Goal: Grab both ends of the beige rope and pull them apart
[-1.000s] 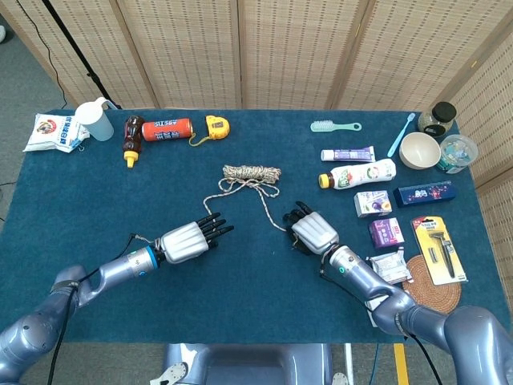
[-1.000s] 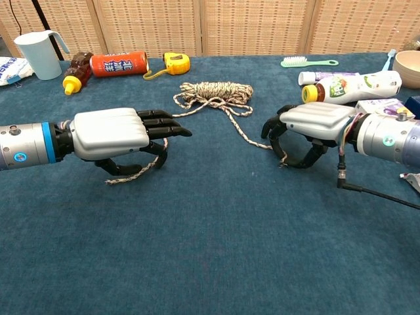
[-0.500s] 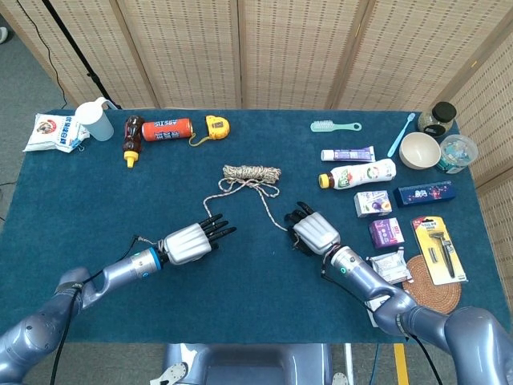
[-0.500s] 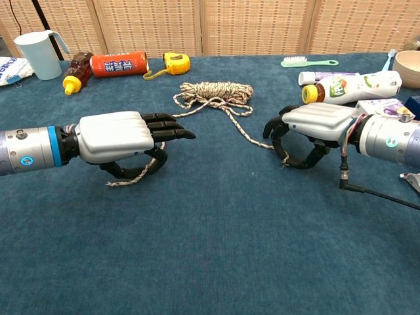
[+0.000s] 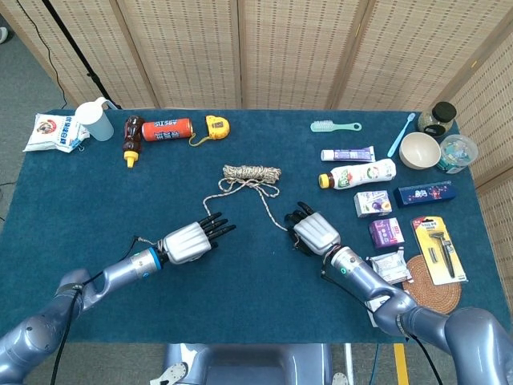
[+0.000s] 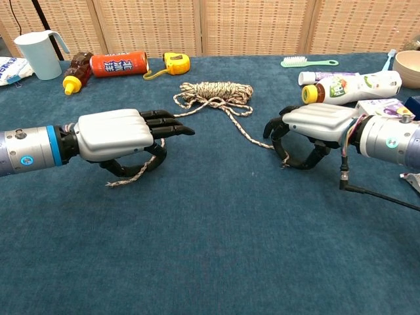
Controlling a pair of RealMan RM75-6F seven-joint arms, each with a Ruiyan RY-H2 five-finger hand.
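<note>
Head view: bowl (image 5: 419, 150) beside lidded jar (image 5: 438, 119).

Left hand (image 6: 121, 134) low over the surface, fingers stretched forward, thumb tucked beneath pinching the rope end, right hand (image 6: 308, 128) fingers curled down clasping the other end
</note>
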